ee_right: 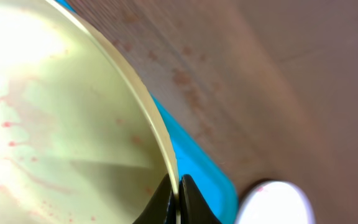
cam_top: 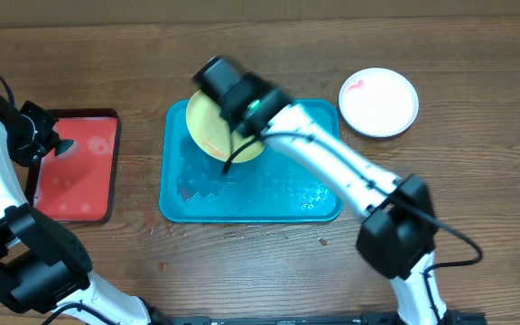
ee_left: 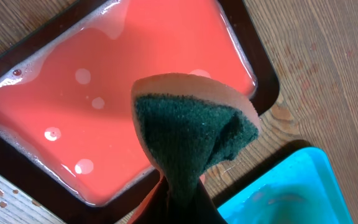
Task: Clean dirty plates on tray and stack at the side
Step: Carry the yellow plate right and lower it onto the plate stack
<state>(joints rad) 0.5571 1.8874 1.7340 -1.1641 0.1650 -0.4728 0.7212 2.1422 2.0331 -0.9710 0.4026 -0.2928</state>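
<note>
At the left, the red tray (cam_top: 84,185) holds pinkish, bubbly water; the left gripper (ee_left: 180,202) hangs over it, fingers clamped on a green-faced sponge (ee_left: 191,130); right of it lies the teal tray (cam_top: 269,194), wet; over its far left corner the yellow-green plate (cam_top: 208,126), smeared red, is pinched at the rim by the right gripper (ee_right: 177,200); farther right, a white plate (cam_top: 379,101) with a red smear sits on the table (cam_top: 477,162).
</note>
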